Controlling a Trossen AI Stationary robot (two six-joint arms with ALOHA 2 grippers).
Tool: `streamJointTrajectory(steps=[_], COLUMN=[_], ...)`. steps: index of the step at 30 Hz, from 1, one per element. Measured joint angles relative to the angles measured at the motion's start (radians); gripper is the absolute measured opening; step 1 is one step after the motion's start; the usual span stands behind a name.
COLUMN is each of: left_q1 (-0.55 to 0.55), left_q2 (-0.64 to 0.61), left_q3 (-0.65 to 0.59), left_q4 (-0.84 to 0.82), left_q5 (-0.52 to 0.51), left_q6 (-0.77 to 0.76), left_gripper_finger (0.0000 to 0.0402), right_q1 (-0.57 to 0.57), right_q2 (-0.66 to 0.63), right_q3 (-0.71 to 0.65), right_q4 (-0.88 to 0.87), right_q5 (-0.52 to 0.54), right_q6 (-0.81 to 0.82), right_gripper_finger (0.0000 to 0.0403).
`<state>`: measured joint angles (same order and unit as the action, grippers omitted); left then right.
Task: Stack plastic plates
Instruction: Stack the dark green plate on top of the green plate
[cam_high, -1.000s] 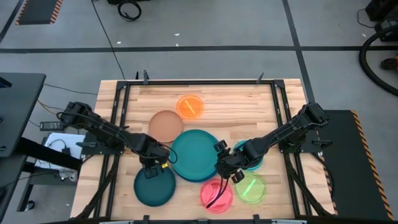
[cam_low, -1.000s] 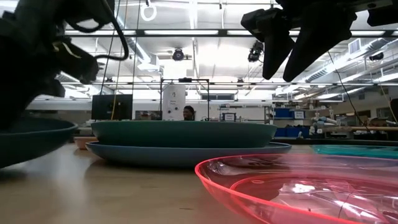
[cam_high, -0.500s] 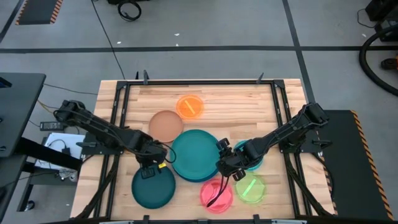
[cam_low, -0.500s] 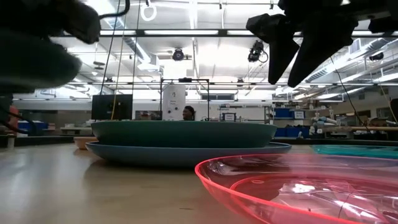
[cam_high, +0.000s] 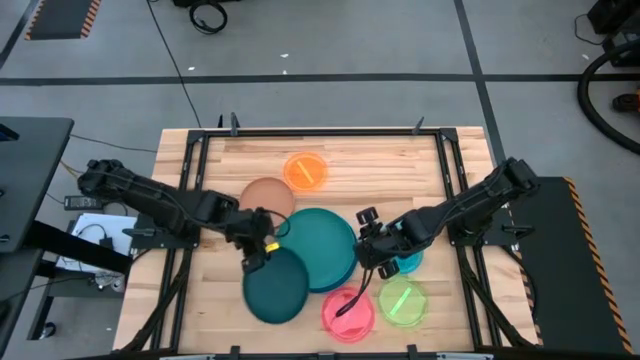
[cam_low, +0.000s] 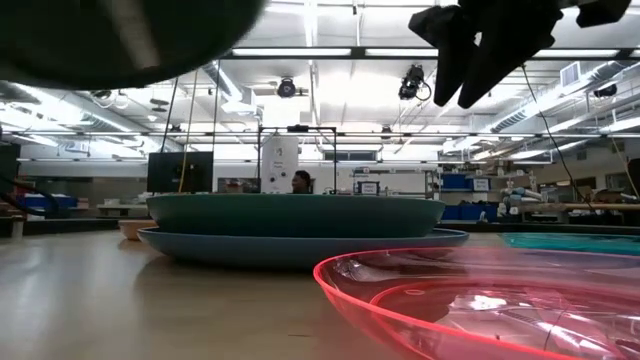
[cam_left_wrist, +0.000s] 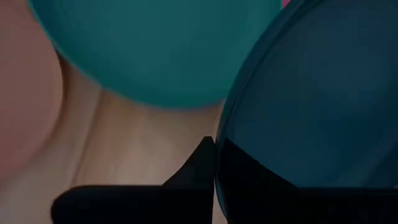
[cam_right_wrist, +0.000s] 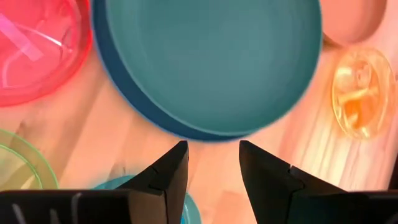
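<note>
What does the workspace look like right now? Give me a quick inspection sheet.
Surface: wooden table, black frame around it.
Job's things: teal-green plate sits on blue plate; tan plate, orange plate, cyan plate, pink plate, lime plate lie singly.
Clutter: nothing seen.
Hands: left hand shut on dark-teal plate, lifted; right hand open beside the stack.
Cables: black cable on floor.
Surroundings: a person far behind.
</note>
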<state>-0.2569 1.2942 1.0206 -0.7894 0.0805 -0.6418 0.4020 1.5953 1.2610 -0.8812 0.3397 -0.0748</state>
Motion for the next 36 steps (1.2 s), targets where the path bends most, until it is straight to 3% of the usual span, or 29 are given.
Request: streamJointTrajectory(steps=[11,18,28,36], left_q1=[0.193,0.294,0.296,0.29], left_q2=[0.135,0.274,0.44,0.471], left_q3=[0.0,0.006,0.138,0.166], left_q4=[0.187,0.225,0.165,0.114], left_q5=[-0.062,0.004,0.008,-0.002], left_q6=[0.055,0.085,0.178,0.192], left_gripper_finger=[0.0013,0.0013,0.0016,0.005], right_q1=[-0.046,-0.053,-0.052,-0.049], right_q2=[-0.03,-0.028,-0.028,-0.028], right_q3=[0.0,0.0,0.0,0.0], right_q4=[-0.025,-0.03,-0.008,-0.005], right_q5=[0.0,-0.027,-0.034,-0.057], right_q6=[0.034,0.056,0.059,0.075], right_gripper_finger=[0.0153,0.0153,0.0153,0.0153])
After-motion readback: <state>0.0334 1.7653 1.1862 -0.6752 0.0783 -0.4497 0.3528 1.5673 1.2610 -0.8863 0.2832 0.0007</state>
